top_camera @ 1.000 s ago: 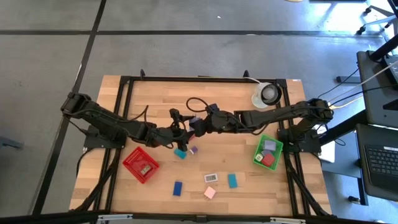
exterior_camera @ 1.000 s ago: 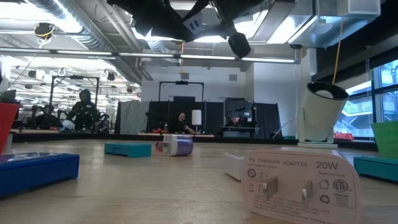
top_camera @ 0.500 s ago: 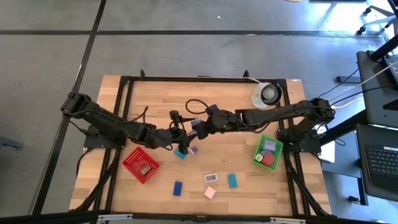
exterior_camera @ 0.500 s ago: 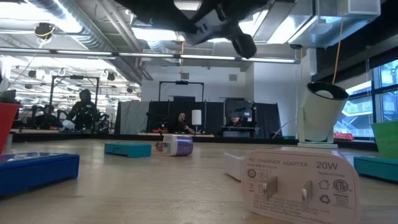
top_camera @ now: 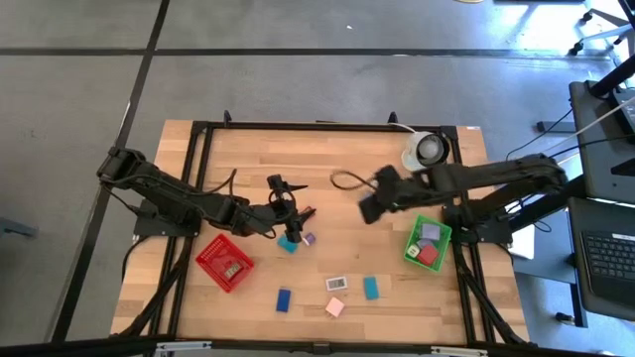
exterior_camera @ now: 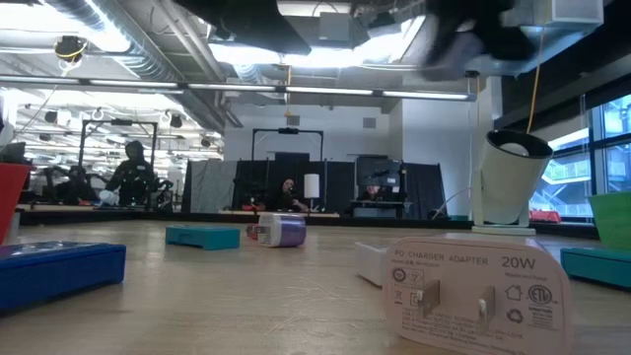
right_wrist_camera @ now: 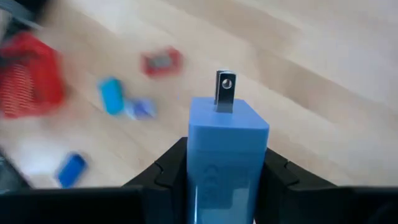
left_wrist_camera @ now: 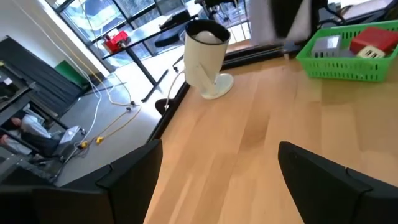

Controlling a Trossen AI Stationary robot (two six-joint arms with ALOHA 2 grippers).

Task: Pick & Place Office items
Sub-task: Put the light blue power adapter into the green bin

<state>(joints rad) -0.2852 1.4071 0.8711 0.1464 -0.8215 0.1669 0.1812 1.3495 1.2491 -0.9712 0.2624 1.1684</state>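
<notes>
Under both arms lies the wooden table [top_camera: 248,159], the biggest thing. On the side away from the right gripper [top_camera: 367,210], past the left gripper [top_camera: 298,220], sits the red basket [top_camera: 224,262] with one small piece inside. Close beside the right gripper, on its outer side, sits the green basket [top_camera: 428,243], holding a red piece and a grey piece. Behind the right gripper, near the table's back edge, stands the white round thing [top_camera: 425,151] with a dark middle. The left gripper hangs over the middle of the table with its fingers spread wide and nothing between them. Just below it lie a teal block [top_camera: 288,244] and a small lavender block [top_camera: 309,239], and a red piece [top_camera: 307,211] lies right by its tip. The right gripper is up in the air, well apart from the left one, and it pinches a blue plug block [right_wrist_camera: 224,158] tight, with the metal prong sticking out. Nearer the front edge lie a blue block [top_camera: 284,299], a white plug [top_camera: 336,284], a pink block [top_camera: 334,307] and another teal block [top_camera: 370,288].
</notes>
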